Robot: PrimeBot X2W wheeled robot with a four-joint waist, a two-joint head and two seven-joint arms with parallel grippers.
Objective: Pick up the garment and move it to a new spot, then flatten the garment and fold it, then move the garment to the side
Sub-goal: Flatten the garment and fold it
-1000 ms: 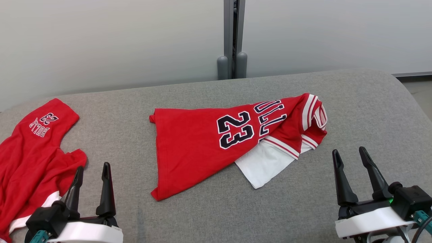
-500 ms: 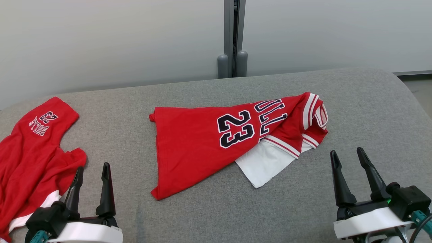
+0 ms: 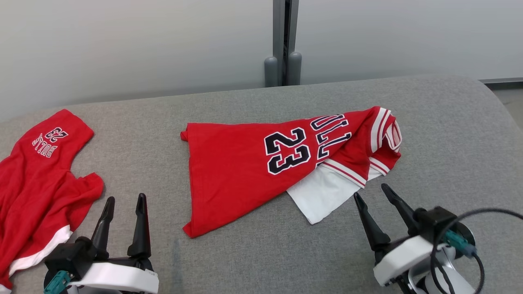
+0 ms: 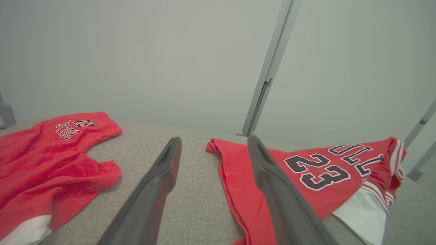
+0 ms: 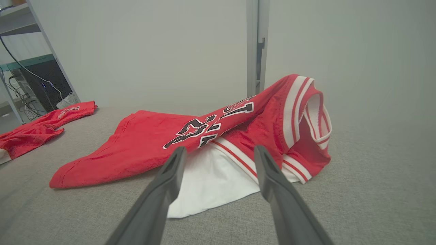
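Soft, even, bright light from overhead leaves only a thin shadow under the red jersey (image 3: pixel 245 175) on the grey upholstery (image 3: pixel 429 134). The head view is sharp. In the left wrist view, wide-angle distortion makes the grey post (image 4: pixel 269 75) lean.

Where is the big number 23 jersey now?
In the head view, the red 23 jersey lies centred on the grey padded surface, just ahead of the right gripper, with another red garment far left.

The red cloth jersey with white trim (image 3: pixel 233 171) looks soft and matt, slightly fuzzy. The grey padded surface (image 3: pixel 261 253) under it is coarse woven fabric. Fingers on the left gripper (image 3: pixel 126 197) and right gripper (image 3: pixel 370 190) look like smooth matt dark plastic, with glossier white shells.
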